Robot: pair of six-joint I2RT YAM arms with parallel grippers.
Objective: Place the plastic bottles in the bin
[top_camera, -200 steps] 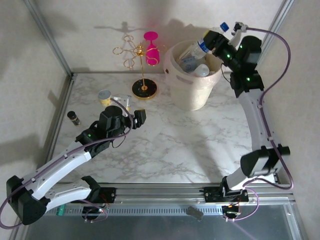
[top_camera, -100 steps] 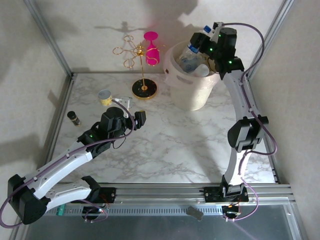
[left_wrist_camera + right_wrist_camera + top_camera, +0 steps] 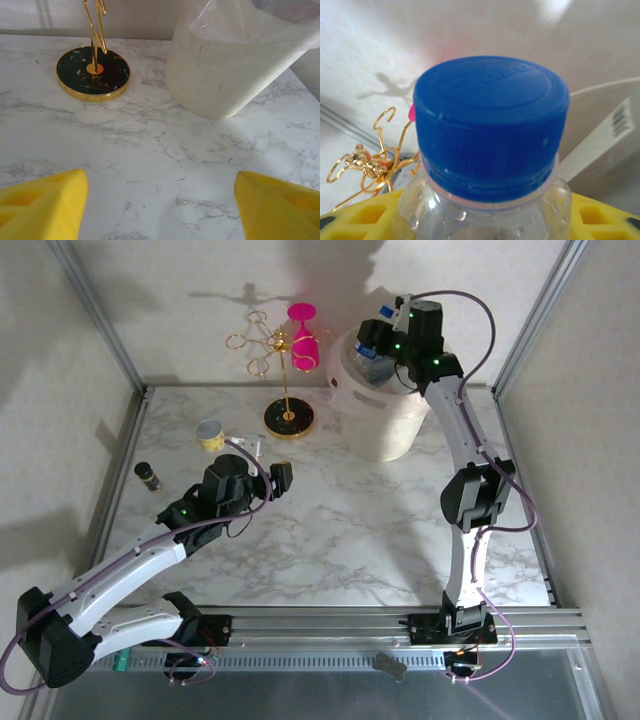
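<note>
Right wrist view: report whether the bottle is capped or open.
Capped: the blue cap sits fully down on the neck of the clear bottle.

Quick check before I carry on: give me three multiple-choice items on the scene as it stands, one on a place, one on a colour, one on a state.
1. Where is the right hand?
A. down by its own base
B. above the bin
C. beside the other arm's elbow

2. What colour is the cap of the bottle it grips?
A. red
B. white
C. blue

3. How is the left hand?
A. open, nothing between its fingers
B. shut on a bottle
C. shut, holding nothing

Answers:
B, the top view puts it over the bin's mouth.
C, the right wrist view shows a blue cap close up.
A, the left wrist view shows bare marble between the spread fingers.
</note>
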